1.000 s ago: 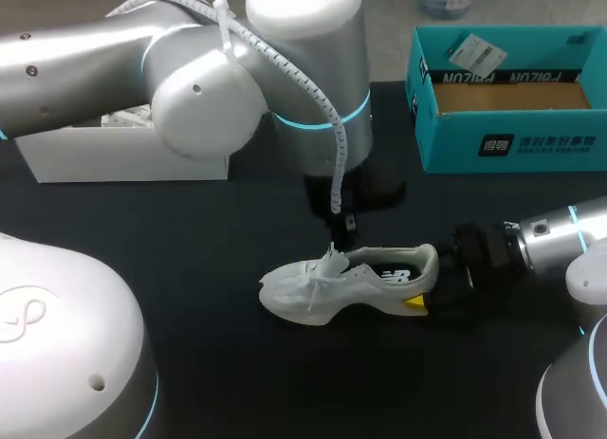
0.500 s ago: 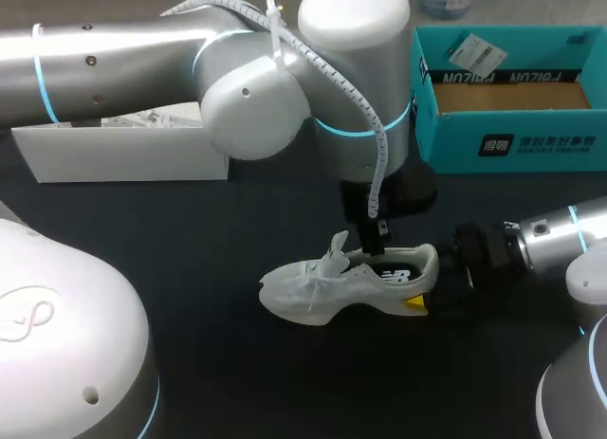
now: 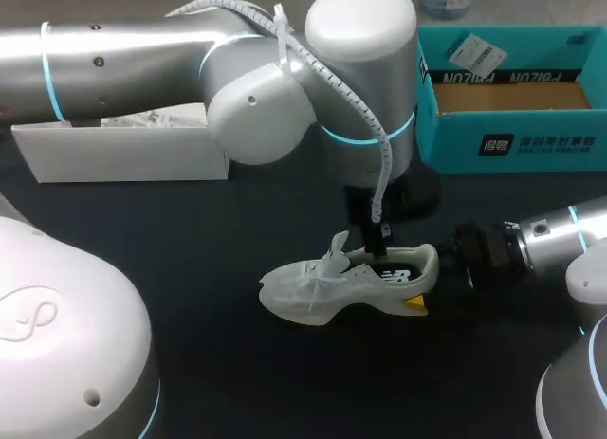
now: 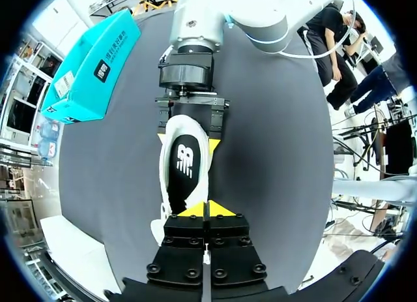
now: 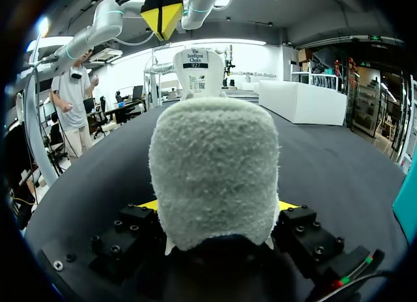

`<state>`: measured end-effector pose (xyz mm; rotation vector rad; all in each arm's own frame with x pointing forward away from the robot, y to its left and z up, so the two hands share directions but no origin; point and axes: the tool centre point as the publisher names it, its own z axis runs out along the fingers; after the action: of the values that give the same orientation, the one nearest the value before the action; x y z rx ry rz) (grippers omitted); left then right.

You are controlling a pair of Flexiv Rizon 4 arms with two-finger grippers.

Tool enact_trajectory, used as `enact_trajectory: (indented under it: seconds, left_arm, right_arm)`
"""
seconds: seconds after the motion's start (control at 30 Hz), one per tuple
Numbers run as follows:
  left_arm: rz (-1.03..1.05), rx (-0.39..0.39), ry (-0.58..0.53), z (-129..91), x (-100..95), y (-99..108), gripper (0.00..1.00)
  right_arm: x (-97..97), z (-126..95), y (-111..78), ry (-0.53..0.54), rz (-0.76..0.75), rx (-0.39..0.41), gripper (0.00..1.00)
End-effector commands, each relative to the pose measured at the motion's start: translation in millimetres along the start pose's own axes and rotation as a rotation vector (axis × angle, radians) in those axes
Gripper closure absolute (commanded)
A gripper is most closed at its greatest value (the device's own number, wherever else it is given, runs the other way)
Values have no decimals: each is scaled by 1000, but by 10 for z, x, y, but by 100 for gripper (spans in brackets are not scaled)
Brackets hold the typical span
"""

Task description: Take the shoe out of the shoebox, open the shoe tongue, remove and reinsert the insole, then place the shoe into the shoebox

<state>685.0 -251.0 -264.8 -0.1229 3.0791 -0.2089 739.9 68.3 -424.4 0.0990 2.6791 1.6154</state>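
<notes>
The black counter (image 3: 190, 268) carries a white open box (image 3: 123, 155) at the far left and a teal shoebox (image 3: 512, 140) at the far right. The white shoe (image 3: 322, 287) stands mid-counter, outside the shoebox, its heel pinched by the right gripper (image 4: 188, 140). The left gripper (image 4: 208, 210), tips pressed together, hangs over the shoe's opening.

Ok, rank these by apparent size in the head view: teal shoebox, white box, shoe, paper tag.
1. Teal cardboard shoebox and long white open box: too close to rank, the box partly behind the left arm.
2. White lace-up shoe.
3. Small white paper tag.
</notes>
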Motion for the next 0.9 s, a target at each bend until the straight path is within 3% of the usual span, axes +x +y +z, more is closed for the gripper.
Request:
enact_trajectory:
  seconds: [0.03,0.27,0.77,0.9]
  left_arm:
    - [28,-11,9,279,-50,-52,100]
    - [60,-52,-4,547,-92,-114,100]
    - [60,-52,-4,547,-92,-114,100]
    - [119,-42,34,680,-131,-288,100]
  right_arm:
    - [-14,23,-44,-2,0,2,100]
    - [-14,23,-44,-2,0,2,100]
    - [-14,23,-44,-2,0,2,100]
    - [-14,23,-44,-2,0,2,100]
